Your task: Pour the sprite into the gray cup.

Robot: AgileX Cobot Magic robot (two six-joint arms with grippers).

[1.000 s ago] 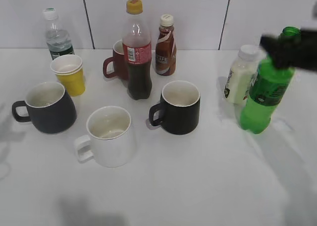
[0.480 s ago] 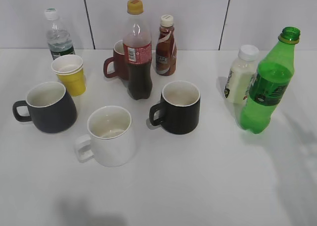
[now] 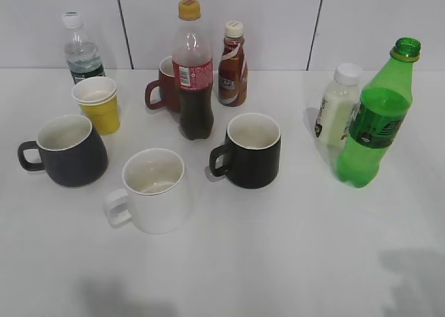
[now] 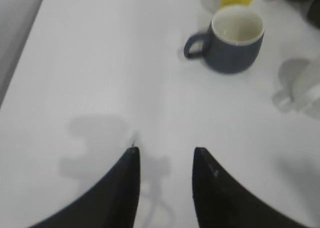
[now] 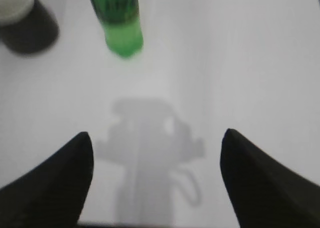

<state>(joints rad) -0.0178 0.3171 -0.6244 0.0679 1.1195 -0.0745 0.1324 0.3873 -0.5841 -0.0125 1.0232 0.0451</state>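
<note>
Right jaws [image 5: 156,155] spread wide and empty, sprite [image 5: 118,19] upright well beyond them

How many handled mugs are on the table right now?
4. The gray mug at far left, the white mug front and centre, the black mug right of it, and a dark red mug mostly hidden behind the cola bottle.

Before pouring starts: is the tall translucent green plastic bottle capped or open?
Capped. The tall translucent green plastic bottle stands upright with a green cap on its mouth.
</note>
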